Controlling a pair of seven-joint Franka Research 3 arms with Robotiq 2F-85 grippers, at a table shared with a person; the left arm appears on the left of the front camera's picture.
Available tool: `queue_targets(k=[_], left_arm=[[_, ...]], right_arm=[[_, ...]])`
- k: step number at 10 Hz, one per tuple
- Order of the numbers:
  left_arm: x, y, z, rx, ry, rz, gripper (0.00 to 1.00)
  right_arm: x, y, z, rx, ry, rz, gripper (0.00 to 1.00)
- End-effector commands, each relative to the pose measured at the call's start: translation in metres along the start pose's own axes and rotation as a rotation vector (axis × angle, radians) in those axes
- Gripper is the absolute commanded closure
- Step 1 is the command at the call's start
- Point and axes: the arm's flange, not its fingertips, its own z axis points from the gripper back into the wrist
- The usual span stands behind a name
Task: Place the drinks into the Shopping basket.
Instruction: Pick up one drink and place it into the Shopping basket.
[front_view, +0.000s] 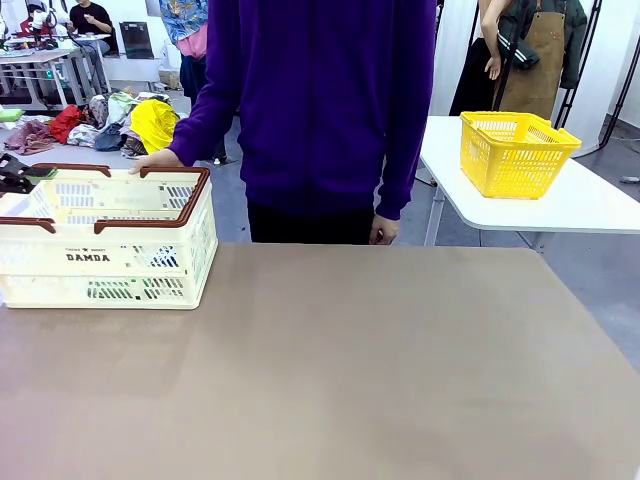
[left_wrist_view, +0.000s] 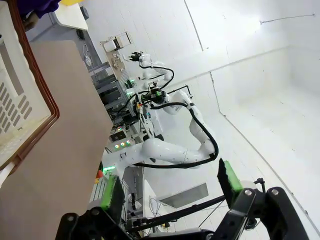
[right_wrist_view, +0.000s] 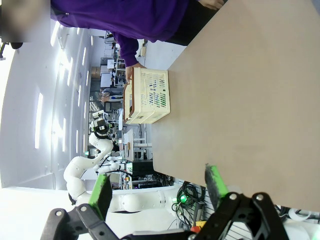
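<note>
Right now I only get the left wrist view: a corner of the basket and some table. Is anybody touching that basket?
Observer: Yes, a person's hand rests on the far rim of the Shopping basket.
Operator: Anything inside it?
Observer: Through its side holes I see blue and green patches; I cannot tell whether they are cans.
Operator: And the right pincer?
Observer: The right pincer is open and holds nothing.
</note>
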Motion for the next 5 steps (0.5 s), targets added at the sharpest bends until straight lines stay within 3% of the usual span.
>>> queue_targets(k=[1, 5], left_arm=[[-0.0011, -0.0039, 0.0001, -0.019, -0.005, -0.009, 0.00], [-0.0011, -0.0039, 0.0001, -0.019, -0.005, -0.009, 0.00]], right_arm=[[0.0020, 0.0005, -0.0008, 0.027, -0.009, 0.028, 0.00], [0.0020, 0.0005, -0.0008, 0.027, -0.009, 0.028, 0.00]])
